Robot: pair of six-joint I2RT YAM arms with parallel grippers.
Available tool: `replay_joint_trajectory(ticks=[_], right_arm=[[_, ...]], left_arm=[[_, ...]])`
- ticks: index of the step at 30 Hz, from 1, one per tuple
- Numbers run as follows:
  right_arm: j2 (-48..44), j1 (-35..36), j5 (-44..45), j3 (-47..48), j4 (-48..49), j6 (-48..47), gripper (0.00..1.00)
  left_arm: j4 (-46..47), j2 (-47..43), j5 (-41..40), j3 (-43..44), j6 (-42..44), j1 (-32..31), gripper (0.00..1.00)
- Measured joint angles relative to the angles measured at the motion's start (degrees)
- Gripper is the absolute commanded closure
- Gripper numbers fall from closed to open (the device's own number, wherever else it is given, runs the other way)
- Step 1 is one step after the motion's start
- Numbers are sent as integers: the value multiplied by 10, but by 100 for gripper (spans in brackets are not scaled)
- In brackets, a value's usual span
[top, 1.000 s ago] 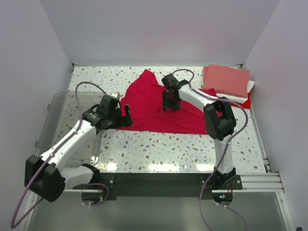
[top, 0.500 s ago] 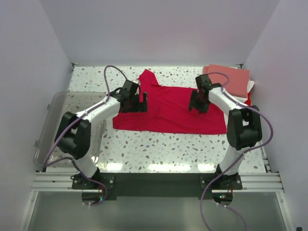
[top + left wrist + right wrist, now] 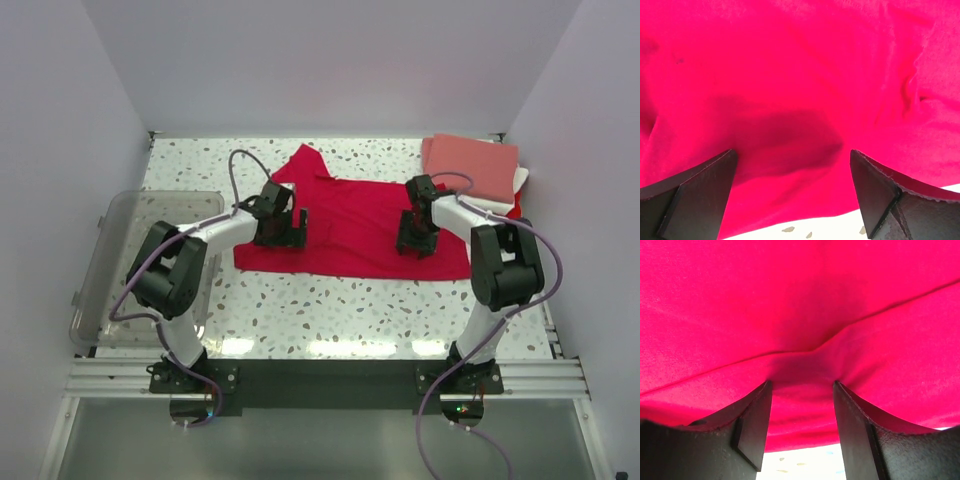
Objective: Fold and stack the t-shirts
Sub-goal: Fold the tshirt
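In the middle of the table (image 3: 330, 300), the red t-shirt (image 3: 350, 215) lies spread flat. Both grippers should pinch its near edge evenly, so the fold stays straight. The left gripper (image 3: 283, 233) stands wide open, holding nothing. The right gripper (image 3: 415, 242), half open, straddles a cloth ridge, unclamped.

We see a pale speckled table (image 3: 400, 300) with the crimson t-shirt (image 3: 350, 215) spread flat across its middle, one sleeve poking out toward 11 o'clock. At 9 o'clock a clear plastic bin (image 3: 105, 270) sits on the tabletop just beside the shirt's left edge. At 2 o'clock we find the folded stack (image 3: 472, 165) in the far corner, its red bottom shirt (image 3: 515, 212) lying on the table.
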Motion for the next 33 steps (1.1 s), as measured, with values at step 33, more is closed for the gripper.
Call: replay_joint_trajectory(ticks=[33], right_arm=[[-199, -12, -50, -138, -113, 92, 41]], left_arm=[[-82, -152, -21, -85, -58, -52, 0]])
